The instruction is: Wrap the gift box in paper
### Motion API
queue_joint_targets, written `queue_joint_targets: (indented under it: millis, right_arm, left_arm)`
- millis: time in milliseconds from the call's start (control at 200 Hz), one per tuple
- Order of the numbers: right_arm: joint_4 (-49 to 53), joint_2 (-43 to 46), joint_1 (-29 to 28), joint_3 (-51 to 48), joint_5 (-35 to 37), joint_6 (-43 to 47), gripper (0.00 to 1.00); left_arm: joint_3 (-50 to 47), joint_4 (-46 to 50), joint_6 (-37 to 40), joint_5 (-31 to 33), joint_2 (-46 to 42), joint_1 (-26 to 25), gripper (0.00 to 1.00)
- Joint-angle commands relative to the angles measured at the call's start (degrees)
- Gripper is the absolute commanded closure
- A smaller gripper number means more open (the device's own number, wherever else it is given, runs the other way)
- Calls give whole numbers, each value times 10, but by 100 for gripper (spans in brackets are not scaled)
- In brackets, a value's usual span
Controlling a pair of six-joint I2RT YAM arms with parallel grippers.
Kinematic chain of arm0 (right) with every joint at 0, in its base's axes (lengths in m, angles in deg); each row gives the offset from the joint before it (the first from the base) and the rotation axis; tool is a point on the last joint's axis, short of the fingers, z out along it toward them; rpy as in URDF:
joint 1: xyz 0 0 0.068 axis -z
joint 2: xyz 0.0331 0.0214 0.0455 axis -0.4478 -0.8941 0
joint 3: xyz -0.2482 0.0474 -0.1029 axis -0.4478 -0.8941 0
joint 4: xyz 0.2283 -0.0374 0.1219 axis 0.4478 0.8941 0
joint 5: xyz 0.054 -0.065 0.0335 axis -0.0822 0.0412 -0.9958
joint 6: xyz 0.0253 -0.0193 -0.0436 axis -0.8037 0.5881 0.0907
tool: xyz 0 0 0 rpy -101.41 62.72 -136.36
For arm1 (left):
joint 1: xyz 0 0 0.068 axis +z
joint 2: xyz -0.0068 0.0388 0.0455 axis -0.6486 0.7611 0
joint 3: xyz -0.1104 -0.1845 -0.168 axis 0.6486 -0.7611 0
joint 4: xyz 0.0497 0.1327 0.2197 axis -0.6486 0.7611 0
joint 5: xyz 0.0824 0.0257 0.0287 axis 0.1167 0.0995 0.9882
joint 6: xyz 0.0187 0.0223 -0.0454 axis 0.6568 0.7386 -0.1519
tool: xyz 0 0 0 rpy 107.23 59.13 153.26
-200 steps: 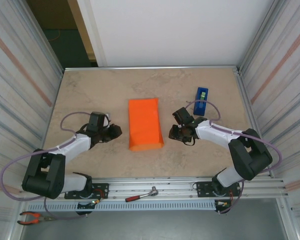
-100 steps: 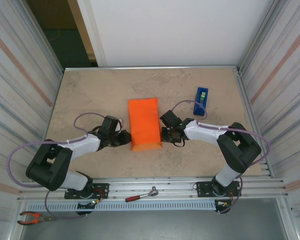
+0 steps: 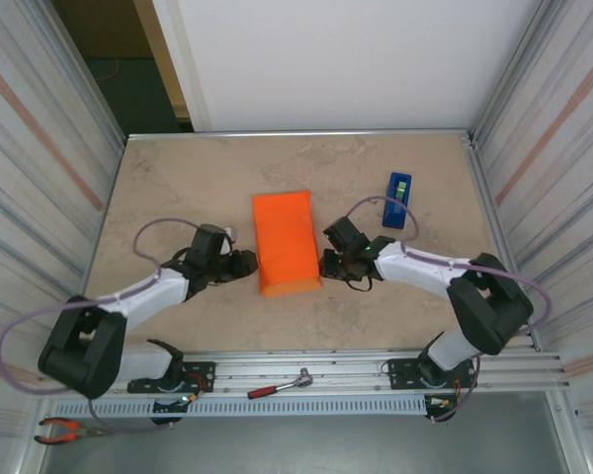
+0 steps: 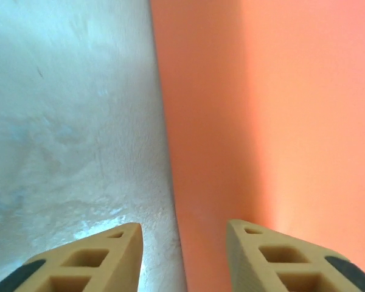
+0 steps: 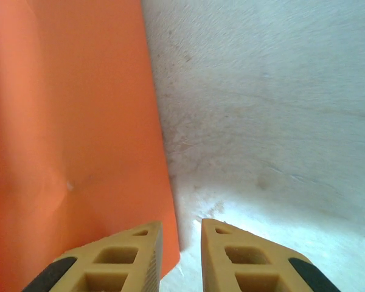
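The orange paper [image 3: 287,242] lies folded into a long, raised bundle in the middle of the table; the gift box is hidden under it. My left gripper [image 3: 249,263] is at the bundle's near left edge. In the left wrist view it [image 4: 182,226] stands open, one finger over the tabletop and the other over the paper [image 4: 280,121]. My right gripper [image 3: 326,263] is at the near right edge. Its jaws [image 5: 179,224] stand only a narrow gap apart, with the paper's [image 5: 67,121] corner just ahead of the left finger and nothing clamped.
A blue tape dispenser [image 3: 397,199] stands at the back right, behind the right arm. A ratchet wrench [image 3: 277,385] lies on the front rail and pliers [image 3: 64,430] at the bottom left. Ribbed walls close in both sides.
Both grippers moved inward to the bundle's near sides. The left jaws have since opened wider, and the right jaws have narrowed.
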State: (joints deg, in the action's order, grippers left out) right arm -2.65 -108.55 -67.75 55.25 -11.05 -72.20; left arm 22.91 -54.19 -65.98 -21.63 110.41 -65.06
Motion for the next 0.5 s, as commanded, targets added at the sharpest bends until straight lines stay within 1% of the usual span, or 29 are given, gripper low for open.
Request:
queue_joint_targets:
  millis: [0,50,85,155,225,341,491]
  right_arm:
    - [46,69,27,-25,8,-1,75]
    - [48,97,43,-35,-3,-1,70]
    - [46,116,53,-38,-12,-3,62]
    - [37,145,65,-35,-32,0,40]
    - [23,155,66,-19,-50,7,27]
    - [22,129,54,20,-70,18,17]
    - [29,72,16,55,-50,30,13]
  left_arm:
    - [-16,33,3,9,-59,17,50]
    - [-18,34,1,3,-75,21,47]
    - [-18,33,0,-4,-84,21,45]
    - [-14,27,0,-19,-94,20,41]
    - [-10,23,-1,-25,-96,11,38]
    - [0,24,9,0,-91,-24,35]
    - [18,48,40,73,-79,-79,33]
